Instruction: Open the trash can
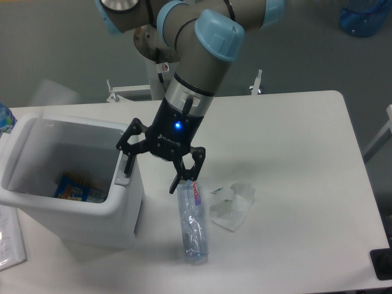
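A: What could go wrong from here?

B: The tool hangs with its black fingers spread apart, gripping nothing, one fingertip on the grey push-button tab. The large white plastic boxy trash can sits at nine o'clock on the white bench, its top open, blue packaging visible inside. Its lid shows only as a pale blur at ten o'clock; I'd guess it could swing shut if the arm jolts the bin.

A: Anything else close by?

B: A clear, ribbed plastic bottle lies just under the other finger, at six o'clock, beside a crumpled translucent wrapper. A careless sweep could roll the ribbed bottle away.
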`<move>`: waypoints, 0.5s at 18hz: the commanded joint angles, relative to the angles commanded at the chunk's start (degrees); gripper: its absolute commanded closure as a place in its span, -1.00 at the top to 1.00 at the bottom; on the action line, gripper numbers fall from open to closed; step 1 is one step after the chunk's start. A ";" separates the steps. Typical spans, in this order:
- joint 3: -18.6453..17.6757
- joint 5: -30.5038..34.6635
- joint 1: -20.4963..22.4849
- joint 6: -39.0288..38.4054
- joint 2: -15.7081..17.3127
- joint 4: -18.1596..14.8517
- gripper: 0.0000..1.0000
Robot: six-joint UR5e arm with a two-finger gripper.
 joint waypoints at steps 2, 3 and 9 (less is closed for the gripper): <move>1.32 -0.26 0.09 -0.35 0.18 0.09 1.00; 2.02 -0.35 0.26 -0.35 0.18 0.18 1.00; 5.10 0.44 2.63 0.26 -1.23 5.17 1.00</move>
